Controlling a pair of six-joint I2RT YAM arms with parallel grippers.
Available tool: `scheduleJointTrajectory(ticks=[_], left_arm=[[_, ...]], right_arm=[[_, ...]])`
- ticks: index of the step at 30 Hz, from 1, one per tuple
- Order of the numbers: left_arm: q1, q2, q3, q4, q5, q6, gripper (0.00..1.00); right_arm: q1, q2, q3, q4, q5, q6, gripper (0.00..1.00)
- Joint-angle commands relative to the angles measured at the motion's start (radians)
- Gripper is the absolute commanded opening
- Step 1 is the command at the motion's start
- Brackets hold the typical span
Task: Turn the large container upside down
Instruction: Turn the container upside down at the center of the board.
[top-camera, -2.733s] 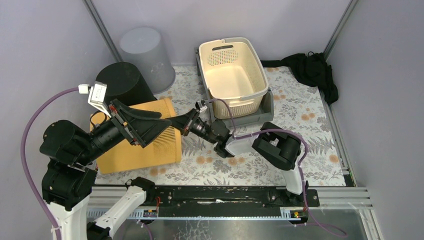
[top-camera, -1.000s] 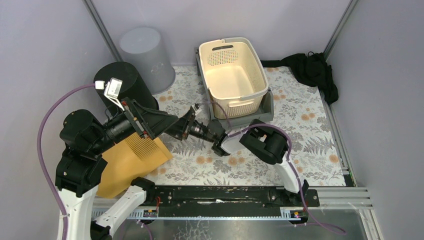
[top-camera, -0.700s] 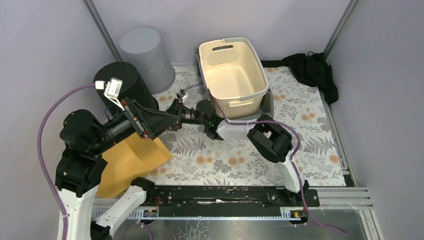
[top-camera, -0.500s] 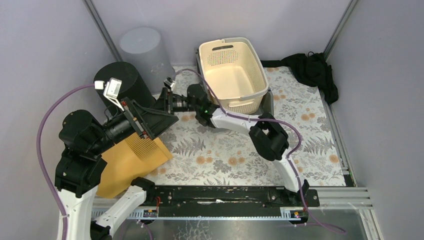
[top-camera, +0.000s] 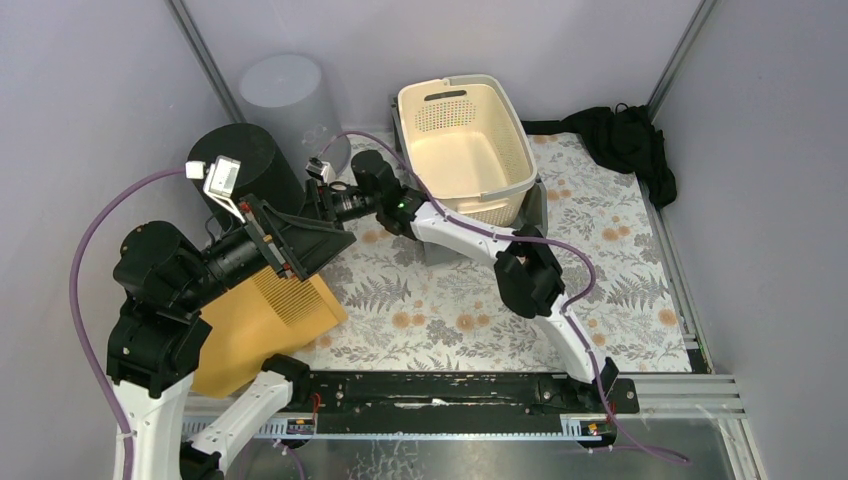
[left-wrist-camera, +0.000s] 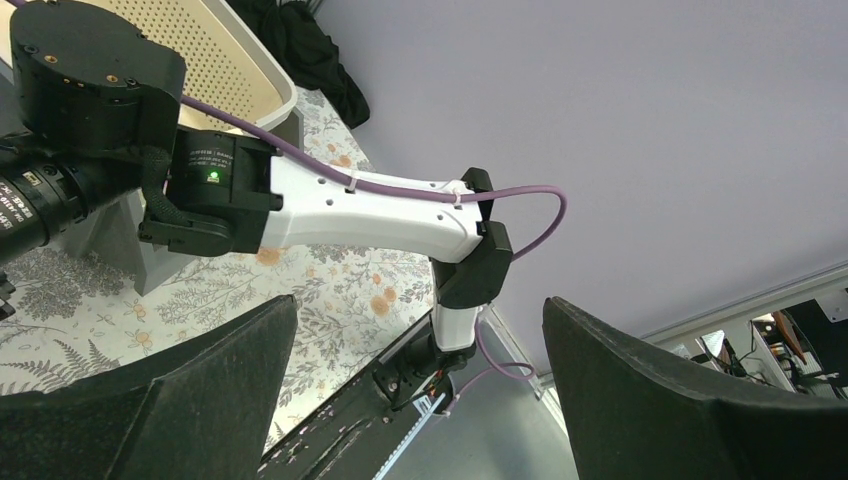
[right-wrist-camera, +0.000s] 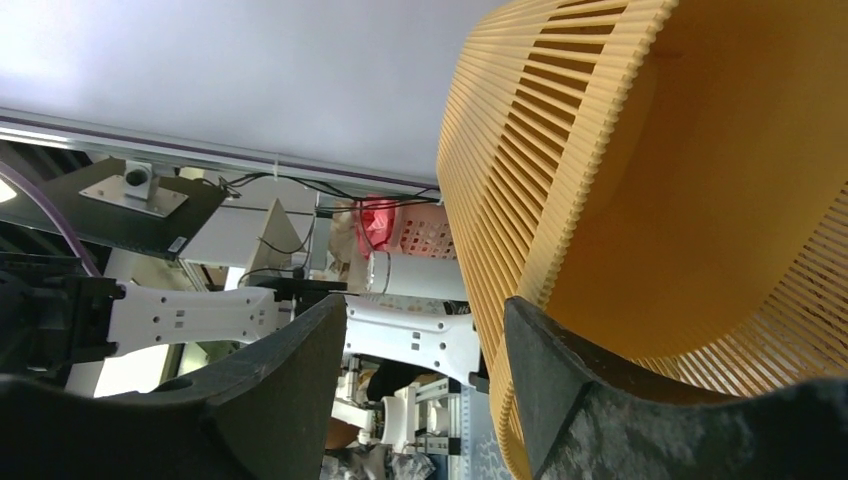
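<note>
The large container is a ribbed orange basket (top-camera: 265, 325). It lies tilted at the near left of the table, half under my left arm, with a partly slatted face turned up; its opening is hidden. My left gripper (top-camera: 338, 238) hangs above its far edge, open wide and holding nothing. In the left wrist view the left gripper (left-wrist-camera: 420, 305) frames my right arm and the floral mat. My right gripper (top-camera: 322, 205) reaches far left, just behind the left one. In the right wrist view the right gripper (right-wrist-camera: 422, 305) is open and the basket (right-wrist-camera: 700, 180) stands beyond its right finger.
A cream laundry basket (top-camera: 465, 140) sits upright in a grey tray (top-camera: 535, 215) at the back. A black round bin (top-camera: 245, 165) and an upturned grey bin (top-camera: 290, 95) stand at the back left. Black cloth (top-camera: 625, 140) lies at the back right. Walls close in on both sides.
The orange basket, earlier on its side under my left gripper, now lies tipped at the near left. In the last second my right arm swung back and left, its jaws widening slightly. The left arm barely moved.
</note>
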Motion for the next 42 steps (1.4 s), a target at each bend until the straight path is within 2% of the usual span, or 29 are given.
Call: scheduleJointTrajectory(ticks=[1, 3, 8, 15, 23, 29, 34, 42], left_arm=[[-0.004, -0.01, 0.026, 0.032, 0.029, 0.02, 1.0], [-0.004, -0.011, 0.029, 0.026, 0.027, 0.023, 1.0], [-0.005, -0.008, 0.033, 0.026, 0.028, 0.023, 1.0], [-0.004, -0.003, 0.046, 0.025, 0.032, 0.025, 1.0], [-0.004, -0.003, 0.045, 0.024, 0.034, 0.027, 1.0], [-0.005, -0.007, 0.043, 0.023, 0.038, 0.027, 1.0], [-0.004, -0.013, 0.038, 0.023, 0.037, 0.026, 1.0], [-0.004, -0.021, 0.031, 0.022, 0.039, 0.026, 1.0]], right_arm=[[-0.004, -0.057, -0.06, -0.097, 0.027, -0.087, 0.67], [-0.012, -0.076, -0.079, -0.043, 0.025, -0.061, 0.67], [-0.021, -0.1, -0.083, -0.034, 0.054, -0.052, 0.67], [-0.018, -0.024, 0.023, -0.099, 0.063, -0.044, 0.63], [0.022, 0.119, 0.267, -0.231, 0.004, -0.05, 0.61], [0.055, 0.175, 0.302, -0.235, -0.044, -0.042, 0.58], [0.079, 0.209, 0.332, -0.204, -0.09, -0.013, 0.45], [0.095, 0.183, 0.287, -0.149, -0.159, 0.016, 0.34]])
